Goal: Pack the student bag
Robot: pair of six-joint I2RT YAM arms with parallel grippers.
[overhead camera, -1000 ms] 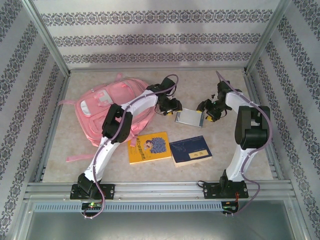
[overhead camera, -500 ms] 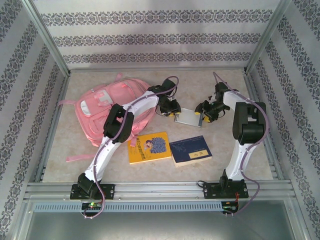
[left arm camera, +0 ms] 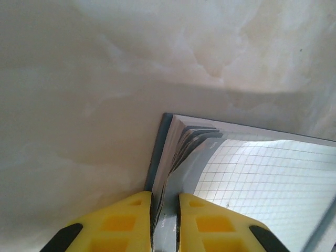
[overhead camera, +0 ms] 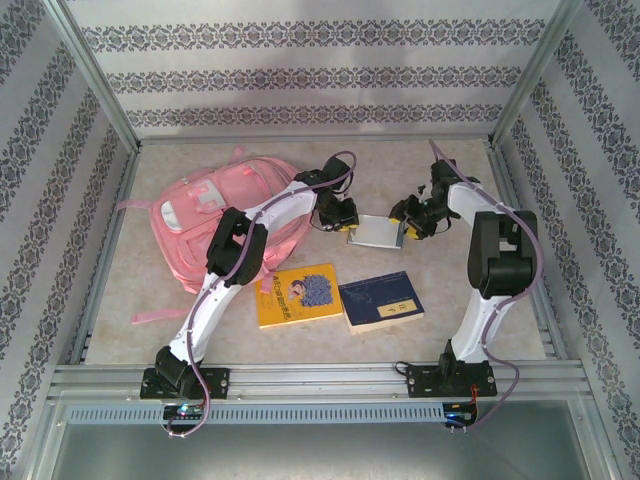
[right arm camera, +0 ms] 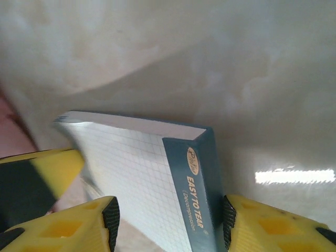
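Two books lie nearest you, flat and side by side just ahead of the arm bases: a yellow book (overhead camera: pixel 299 294) and a blue book (overhead camera: pixel 381 301), neither touched by a gripper.

Beyond them, at mid-table, both arms meet on one squared-paper notepad (overhead camera: pixel 378 231). Your left gripper (overhead camera: pixel 346 222) is pinched shut on the pad's loose sheets at its left edge. Your right gripper (overhead camera: pixel 406 225) straddles the bound blue strip at the opposite end, with a finger on each side. Whether those fingers are actually pressing on it cannot be told.

Note the governing relation: the student bag (overhead camera: pixel 225 215) lies left of the pad, lying flat at the far-left of the table, its long axis running diagonally from near-left to far-right. The left arm reaches across its right flank and is clearly the nearer arm, so in my judgement the pad must travel leftward. Whether the bag's mouth is open cannot be made out.

Surface: the table (overhead camera: pixel 300 345) is smooth, pale, marbled and glossy, so expect sliding. Patterned walls (overhead camera: pixel 320 70) and a metal frame close the far side
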